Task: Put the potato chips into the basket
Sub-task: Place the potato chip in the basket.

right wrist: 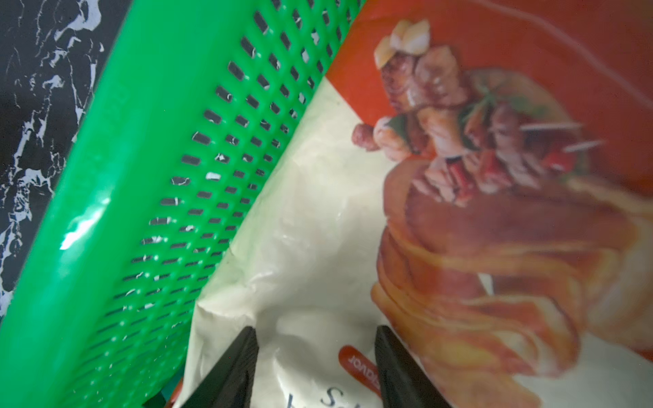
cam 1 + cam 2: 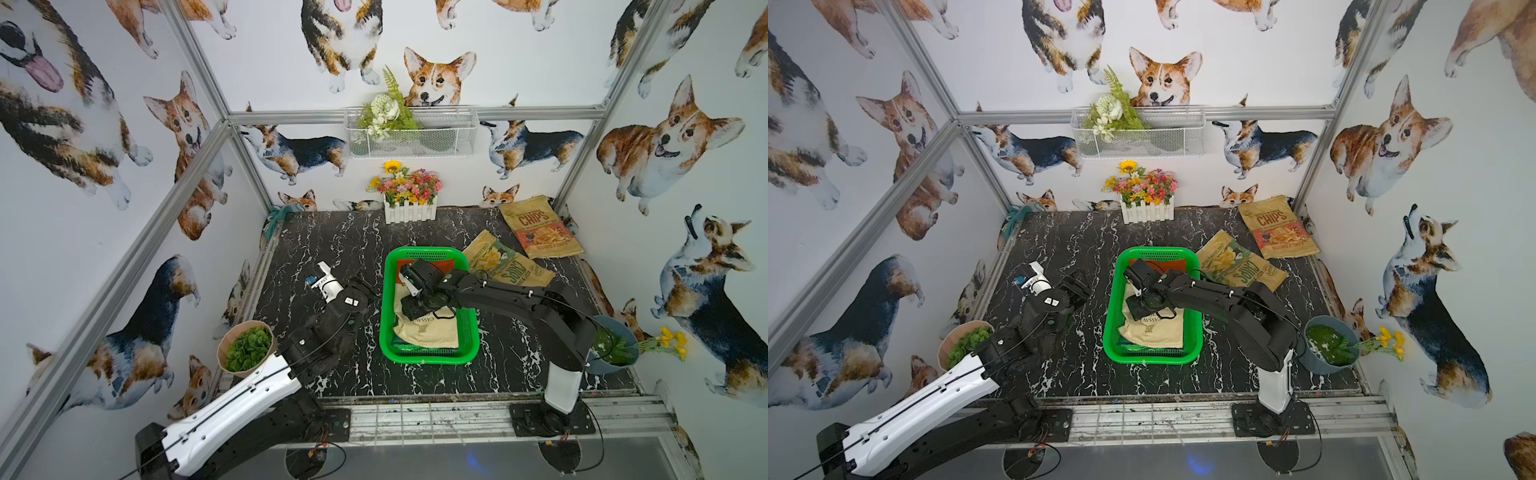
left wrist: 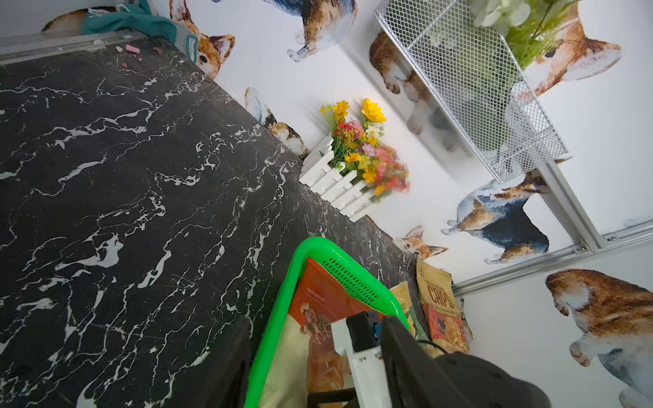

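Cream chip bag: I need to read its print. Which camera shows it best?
The right wrist view: the cream chip bag fills most of it. In both top views the right arm covers its middle; the left wrist view catches a strip.

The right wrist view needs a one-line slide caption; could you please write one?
Open right end effector over the cream-and-red chip bag lying in the green basket.

fenced flowers [image 2: 409, 210], wire basket [image 2: 451, 139], perhaps cloth [image 2: 277, 215]
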Motion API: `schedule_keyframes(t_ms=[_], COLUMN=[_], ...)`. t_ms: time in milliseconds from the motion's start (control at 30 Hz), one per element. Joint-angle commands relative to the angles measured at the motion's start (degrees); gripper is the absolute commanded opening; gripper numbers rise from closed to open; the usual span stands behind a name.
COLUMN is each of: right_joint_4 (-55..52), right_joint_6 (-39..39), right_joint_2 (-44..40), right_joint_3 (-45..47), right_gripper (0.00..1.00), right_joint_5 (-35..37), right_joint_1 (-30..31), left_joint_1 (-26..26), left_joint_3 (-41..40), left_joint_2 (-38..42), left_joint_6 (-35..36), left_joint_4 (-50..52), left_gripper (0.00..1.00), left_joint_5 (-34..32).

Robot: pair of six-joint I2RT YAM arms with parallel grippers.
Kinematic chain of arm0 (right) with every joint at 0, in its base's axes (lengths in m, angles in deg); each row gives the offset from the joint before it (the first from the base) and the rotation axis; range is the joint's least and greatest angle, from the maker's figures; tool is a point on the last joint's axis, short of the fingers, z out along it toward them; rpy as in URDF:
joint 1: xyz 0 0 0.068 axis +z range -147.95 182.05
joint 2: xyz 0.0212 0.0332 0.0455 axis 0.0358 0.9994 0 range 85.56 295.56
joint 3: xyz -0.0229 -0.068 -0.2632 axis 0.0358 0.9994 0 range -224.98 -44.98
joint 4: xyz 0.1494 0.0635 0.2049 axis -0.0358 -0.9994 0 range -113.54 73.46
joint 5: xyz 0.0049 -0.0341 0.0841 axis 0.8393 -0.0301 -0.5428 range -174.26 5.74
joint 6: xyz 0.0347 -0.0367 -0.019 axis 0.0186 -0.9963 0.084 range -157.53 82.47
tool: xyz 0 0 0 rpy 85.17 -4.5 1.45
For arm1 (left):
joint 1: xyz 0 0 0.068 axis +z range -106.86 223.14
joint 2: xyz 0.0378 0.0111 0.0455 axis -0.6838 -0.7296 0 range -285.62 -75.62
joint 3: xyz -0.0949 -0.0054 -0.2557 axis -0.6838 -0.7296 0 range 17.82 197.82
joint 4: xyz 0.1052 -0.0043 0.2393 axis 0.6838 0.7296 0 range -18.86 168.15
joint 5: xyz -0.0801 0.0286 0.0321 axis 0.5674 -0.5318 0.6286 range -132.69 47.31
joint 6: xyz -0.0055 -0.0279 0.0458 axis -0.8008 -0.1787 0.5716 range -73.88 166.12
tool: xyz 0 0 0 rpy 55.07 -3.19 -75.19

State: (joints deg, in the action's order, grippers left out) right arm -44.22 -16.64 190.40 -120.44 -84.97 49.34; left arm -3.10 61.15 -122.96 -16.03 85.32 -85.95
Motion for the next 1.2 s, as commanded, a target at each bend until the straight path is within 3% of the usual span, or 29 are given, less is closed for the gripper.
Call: schedule_keyframes(t_ms=[0, 433, 767, 933, 1167], right_joint_4=[-0.1, -4.9, -5.0, -1.2, 1.6], right_joint_6=[-1.1, -3.0, -1.3, 3.2, 3.4], right_joint_2=[-3.4, 4.3, -3.9, -8.9, -11.9], right_joint_3=[2.6, 3.8, -3.1, -1.9, -2.4], right_gripper=[0.57, 0.62, 0.7, 0.7, 0.7], right_joint_5=[3.2, 8.9, 9.5, 2.3, -1.9], right_joint_1=[1.0, 4.6, 3.5, -3.9, -20.4], left_joint_1=[0.0, 0.3, 0.3, 0.4, 0.4], left_joint_3=[-0.6, -3.6, -0.1, 5.7, 14.5], left_joint_2=[1.1, 0.9, -2.4, -10.1, -23.9], left_joint_6=[-0.1, -1.8, 2.6, 10.4, 18.2], left_joint_4=[0.3, -0.1, -0.8, -0.2, 2.1], left_gripper=[0.62, 0.62, 0.62, 0.62, 0.63], left_joint_5=[-1.3, 0.3, 1.8, 7.9, 20.5])
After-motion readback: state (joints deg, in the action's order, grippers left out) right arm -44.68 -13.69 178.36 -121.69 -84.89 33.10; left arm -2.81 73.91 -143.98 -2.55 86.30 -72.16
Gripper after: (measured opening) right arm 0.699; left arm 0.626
